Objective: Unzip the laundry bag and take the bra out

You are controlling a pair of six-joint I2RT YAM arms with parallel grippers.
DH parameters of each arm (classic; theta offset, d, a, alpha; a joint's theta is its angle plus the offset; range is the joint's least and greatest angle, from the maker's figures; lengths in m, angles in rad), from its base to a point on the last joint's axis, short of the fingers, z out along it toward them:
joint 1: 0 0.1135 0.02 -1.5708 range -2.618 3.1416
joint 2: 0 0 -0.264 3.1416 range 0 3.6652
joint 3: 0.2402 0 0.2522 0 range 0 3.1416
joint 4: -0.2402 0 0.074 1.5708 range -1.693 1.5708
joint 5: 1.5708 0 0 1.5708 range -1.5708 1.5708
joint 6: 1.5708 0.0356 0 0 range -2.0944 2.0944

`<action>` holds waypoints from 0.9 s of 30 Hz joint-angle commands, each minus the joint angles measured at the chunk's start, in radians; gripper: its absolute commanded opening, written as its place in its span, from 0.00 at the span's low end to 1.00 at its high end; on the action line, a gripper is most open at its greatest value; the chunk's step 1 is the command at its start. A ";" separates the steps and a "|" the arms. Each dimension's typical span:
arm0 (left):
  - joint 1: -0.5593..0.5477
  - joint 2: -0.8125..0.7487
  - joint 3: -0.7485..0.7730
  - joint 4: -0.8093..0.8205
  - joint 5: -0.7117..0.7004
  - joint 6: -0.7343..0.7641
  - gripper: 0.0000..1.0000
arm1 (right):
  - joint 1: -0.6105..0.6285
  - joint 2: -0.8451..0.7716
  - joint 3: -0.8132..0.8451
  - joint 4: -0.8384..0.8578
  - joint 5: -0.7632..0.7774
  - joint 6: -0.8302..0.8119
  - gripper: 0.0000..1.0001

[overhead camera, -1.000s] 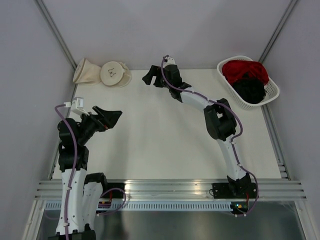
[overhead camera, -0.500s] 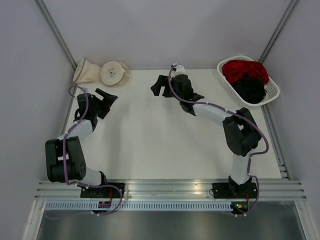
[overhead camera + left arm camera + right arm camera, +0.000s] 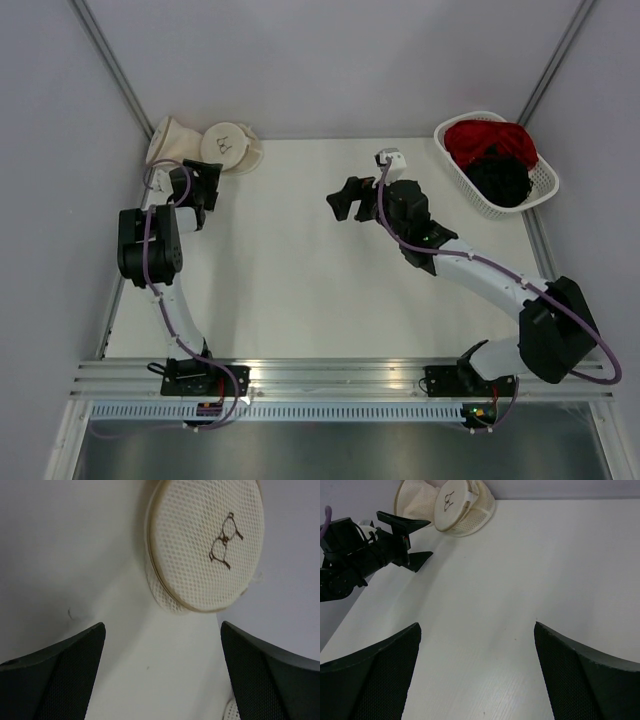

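my left gripper (image 3: 162,625) and right gripper (image 3: 476,625) both gape wide, empty. one round laundry bag (image 3: 227,146) sits in the table's (image 3: 300,285) far left corner, against one cone-shaped bag (image 3: 168,142), just beyond the left gripper.

White table (image 3: 300,290) enclosed on three sides by plain pale grey walls (image 3: 340,60). Metal struts (image 3: 105,62) seen in back corners. Aluminium rail (image 3: 340,376) fixed along near edge. Lighting even, soft.
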 commanded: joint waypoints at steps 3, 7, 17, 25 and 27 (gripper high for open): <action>-0.010 0.115 0.182 0.018 -0.106 -0.110 1.00 | 0.017 -0.138 -0.061 -0.065 0.062 -0.043 0.98; -0.009 0.209 0.287 0.025 -0.095 -0.139 1.00 | 0.017 -0.166 -0.075 -0.106 0.065 -0.047 0.98; -0.029 0.418 0.520 0.044 -0.008 -0.198 0.96 | 0.022 -0.178 -0.092 -0.160 0.083 -0.051 0.98; -0.032 0.511 0.597 0.174 0.158 -0.242 0.37 | 0.025 -0.148 -0.089 -0.166 0.080 -0.046 0.98; -0.032 0.507 0.584 0.224 0.202 -0.258 0.20 | 0.026 -0.148 -0.098 -0.165 0.082 -0.047 0.98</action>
